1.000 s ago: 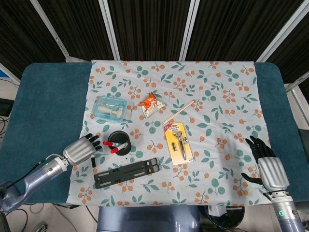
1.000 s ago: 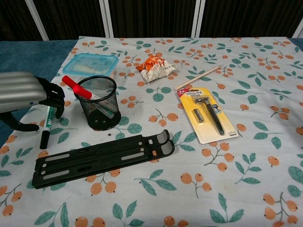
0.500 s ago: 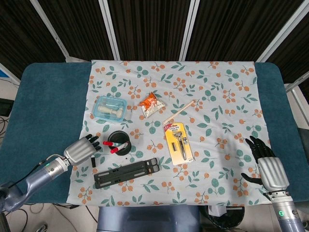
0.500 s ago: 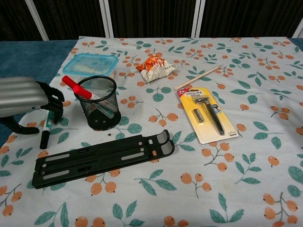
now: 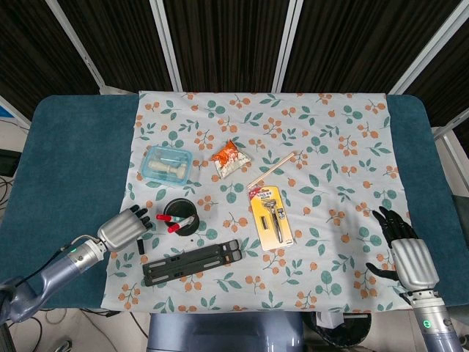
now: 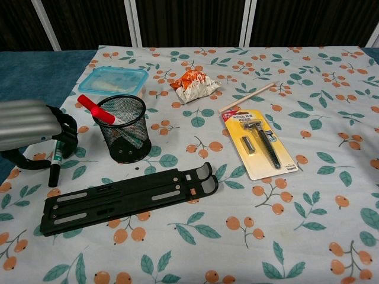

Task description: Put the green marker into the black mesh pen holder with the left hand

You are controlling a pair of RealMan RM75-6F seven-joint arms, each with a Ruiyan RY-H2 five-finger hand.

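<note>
The green marker (image 6: 55, 164) lies on the floral cloth just left of the black mesh pen holder (image 6: 123, 127), its black cap toward the front. My left hand (image 6: 29, 124) sits over the marker's far end with fingers curled down around it; the marker still rests on the cloth. In the head view the left hand (image 5: 124, 226) is left of the pen holder (image 5: 179, 215), and only the marker's tip (image 5: 140, 249) shows. A red pen (image 6: 95, 108) stands in the holder. My right hand (image 5: 403, 246) rests at the front right, fingers apart, holding nothing.
A black folding stand (image 6: 124, 198) lies in front of the holder. Behind the holder sits a blue lidded box (image 6: 113, 80). An orange snack packet (image 6: 194, 84), a wooden stick (image 6: 247, 96) and a carded razor (image 6: 259, 145) lie toward the middle.
My left hand has drawn slightly left and its fingers have curled in over the marker's far end. The marker has barely shifted. The right hand is still.
</note>
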